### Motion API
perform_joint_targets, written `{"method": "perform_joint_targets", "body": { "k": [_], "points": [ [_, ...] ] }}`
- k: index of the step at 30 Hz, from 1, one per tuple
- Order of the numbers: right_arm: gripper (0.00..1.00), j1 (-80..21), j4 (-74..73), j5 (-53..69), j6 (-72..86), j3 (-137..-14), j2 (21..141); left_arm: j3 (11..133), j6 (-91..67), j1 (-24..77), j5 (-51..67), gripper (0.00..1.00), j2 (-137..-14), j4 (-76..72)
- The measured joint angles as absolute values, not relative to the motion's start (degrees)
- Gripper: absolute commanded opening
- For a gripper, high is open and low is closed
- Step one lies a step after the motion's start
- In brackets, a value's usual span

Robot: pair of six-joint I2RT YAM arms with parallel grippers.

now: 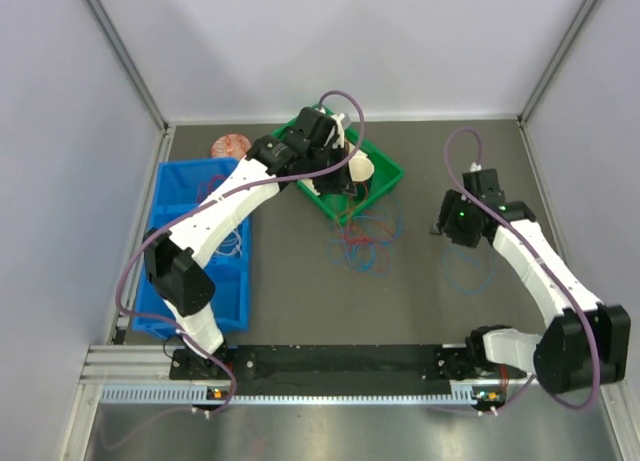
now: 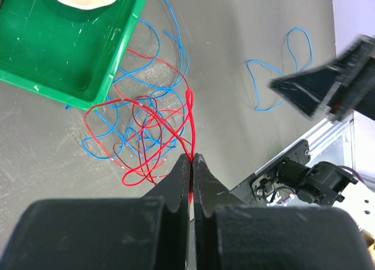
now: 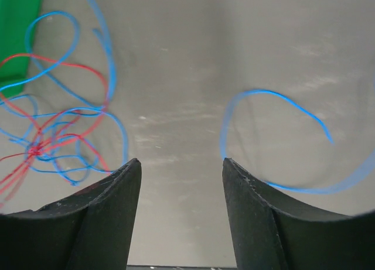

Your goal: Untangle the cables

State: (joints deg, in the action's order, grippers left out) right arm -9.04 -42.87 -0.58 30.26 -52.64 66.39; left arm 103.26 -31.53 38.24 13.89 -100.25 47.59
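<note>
**Q:** Where do the cables lie?

**A:** A tangle of thin red and blue flexible cables [image 1: 362,239] lies in many small loops on the dull grey surface [image 1: 420,301]. It sits just in front of the square green plastic tray [image 1: 383,169], and a few blue loops reach the tray's near wall. A separate thin blue cable [image 3: 275,97] lies apart from the tangle on the right arm's side. A rectangular blue plastic bin [image 1: 180,181] stands at the left, under the left arm.

**Q:** How does the left hand stand?

**A:** The black two-finger left hand [image 2: 190,159] is pressed together, pinching strands of thin red cable [image 2: 191,126]. Those strands run straight from the tangle to the fingertips.

**Q:** And the right hand?

**A:** The right hand [image 3: 181,164] is spread, with bare surface between its fingers and nothing pinched. The separate thin blue cable curves close beside one finger, but whether the two touch cannot be told.
</note>
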Motion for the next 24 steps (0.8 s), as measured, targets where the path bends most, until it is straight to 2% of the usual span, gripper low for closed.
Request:
{"method": "perform_joint_targets", "body": {
  "k": [11, 19, 22, 24],
  "points": [
    [0.54, -16.4, -35.0, 3.68, 40.64, -59.51, 91.55, 103.26, -31.83, 38.24, 12.4, 0.0, -100.29, 47.62],
    [0.47, -16.88, -33.36, 3.84, 48.29, -63.42, 99.57, 103.26, -31.97, 38.17, 11.53, 0.0, -100.29, 47.59],
    [0.4, -17.1, -32.97, 3.79, 49.82, -64.62, 101.27, 103.26, -32.05, 38.17, 11.53, 0.0, -100.36, 47.59],
    [0.3, -17.43, -32.58, 3.81, 50.57, -65.34, 102.28, 103.26, -32.23, 38.02, 11.53, 0.0, -100.47, 47.62]
  ]
}}
